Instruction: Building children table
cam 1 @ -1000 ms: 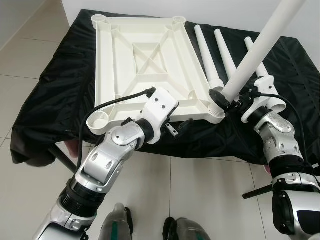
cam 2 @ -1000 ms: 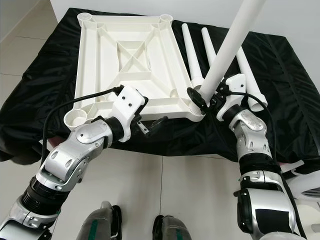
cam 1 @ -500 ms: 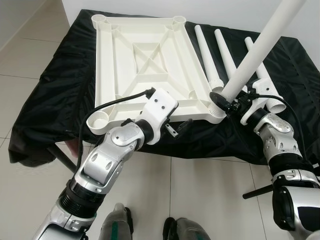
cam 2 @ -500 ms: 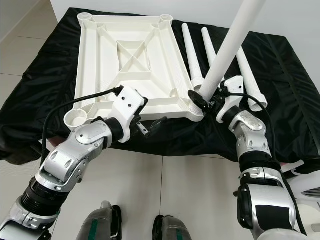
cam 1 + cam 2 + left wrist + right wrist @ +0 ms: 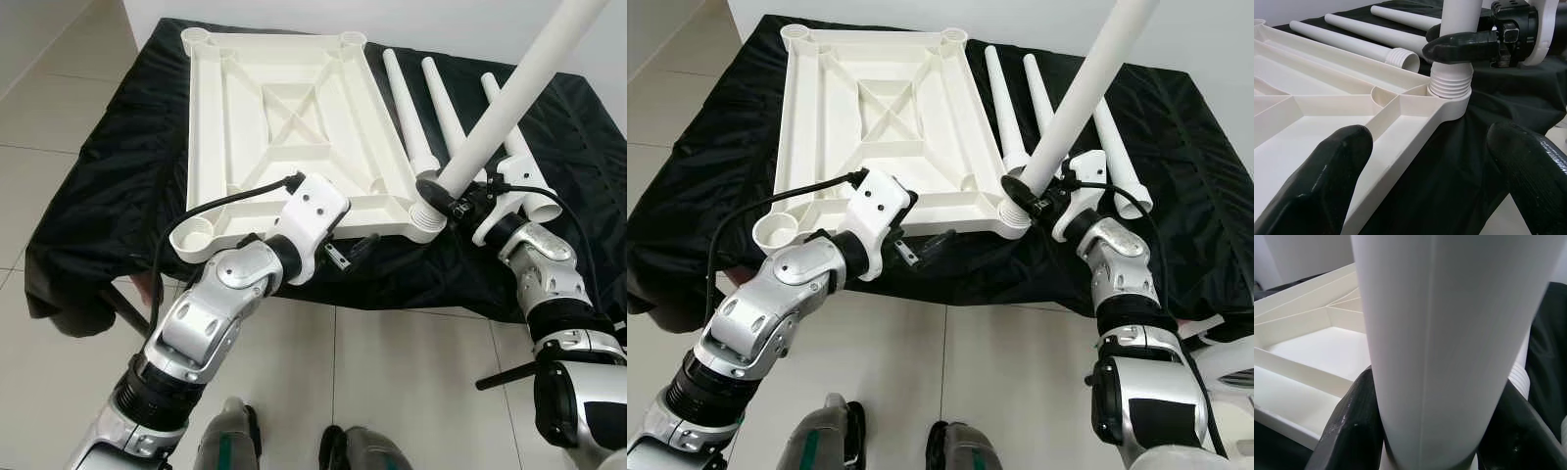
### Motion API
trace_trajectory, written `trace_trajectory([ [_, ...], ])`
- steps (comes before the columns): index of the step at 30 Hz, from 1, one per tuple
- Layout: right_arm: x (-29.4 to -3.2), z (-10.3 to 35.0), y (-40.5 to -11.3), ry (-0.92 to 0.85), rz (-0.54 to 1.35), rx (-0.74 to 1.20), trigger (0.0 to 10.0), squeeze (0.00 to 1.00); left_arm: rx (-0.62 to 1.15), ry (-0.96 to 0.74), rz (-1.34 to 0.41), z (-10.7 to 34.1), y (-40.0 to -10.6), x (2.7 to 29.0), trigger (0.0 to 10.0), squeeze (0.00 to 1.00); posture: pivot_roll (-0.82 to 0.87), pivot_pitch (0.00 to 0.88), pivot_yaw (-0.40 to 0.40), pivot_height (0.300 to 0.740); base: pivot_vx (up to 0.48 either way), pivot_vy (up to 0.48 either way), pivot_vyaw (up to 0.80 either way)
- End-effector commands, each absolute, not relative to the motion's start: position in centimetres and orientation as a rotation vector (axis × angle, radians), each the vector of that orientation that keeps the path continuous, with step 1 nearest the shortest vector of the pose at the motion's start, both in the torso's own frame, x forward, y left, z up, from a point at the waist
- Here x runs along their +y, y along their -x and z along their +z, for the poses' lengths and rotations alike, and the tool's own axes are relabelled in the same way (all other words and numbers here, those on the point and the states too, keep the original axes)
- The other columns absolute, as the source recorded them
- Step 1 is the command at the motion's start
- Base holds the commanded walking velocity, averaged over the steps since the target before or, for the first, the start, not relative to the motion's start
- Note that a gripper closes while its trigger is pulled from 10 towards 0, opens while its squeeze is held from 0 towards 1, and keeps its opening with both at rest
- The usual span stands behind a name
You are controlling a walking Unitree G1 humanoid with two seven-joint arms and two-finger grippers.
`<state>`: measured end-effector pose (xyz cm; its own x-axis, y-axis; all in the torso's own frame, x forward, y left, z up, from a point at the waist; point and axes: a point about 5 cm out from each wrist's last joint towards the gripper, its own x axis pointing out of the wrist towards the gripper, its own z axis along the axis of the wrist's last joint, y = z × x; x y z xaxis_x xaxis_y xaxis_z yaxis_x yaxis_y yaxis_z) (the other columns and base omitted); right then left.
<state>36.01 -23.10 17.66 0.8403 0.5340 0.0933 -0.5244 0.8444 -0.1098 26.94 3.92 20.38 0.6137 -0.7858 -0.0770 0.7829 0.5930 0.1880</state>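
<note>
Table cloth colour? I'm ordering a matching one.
Black; the cloth shows best in the left eye view.

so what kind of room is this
Probably an indoor room at home, used as a work spot: pale tiled floor, white wall, and a black cloth covered table carrying the flipped tabletop.

The left arm (image 5: 211, 313) reaches forward and to the right, elbow bent, its white wrist housing raised with a black cable looping off it. The left claw (image 5: 351, 251) points sideways toward the right arm, its two black fingers (image 5: 1327, 171) spread wide apart and gripping nothing. The right arm (image 5: 554, 304) rises from the lower right, forearm angled up and inward. The right claw (image 5: 446, 201) is clamped around the white table leg (image 5: 509, 98) just above its threaded end, one black finger (image 5: 1349, 426) pressed against each side.
</note>
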Motion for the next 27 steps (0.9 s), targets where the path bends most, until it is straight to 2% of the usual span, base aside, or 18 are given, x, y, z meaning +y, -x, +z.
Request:
trace_trajectory([
  [1,-23.8,17.5,-36.0,0.081,0.514,-0.116,10.0,0.0,0.0,-0.201,-0.94,20.2,-26.6,3.8,10.0,0.0,0.1,0.128,-0.053,0.74,0.0,0.0,0.0],
  [12,-23.5,17.0,-35.9,0.068,0.423,-0.153,10.0,0.0,-0.002,-0.196,-0.929,20.3,-26.7,3.9,10.0,0.0,0.1,0.132,-0.056,0.74,0.0,0.0,0.0],
  [27,-21.6,15.9,-35.3,0.005,0.291,-0.223,10.0,0.0,-0.003,-0.191,-0.932,20.4,-26.7,3.9,10.0,0.0,0.1,0.134,-0.056,0.74,0.0,0.0,0.0],
])
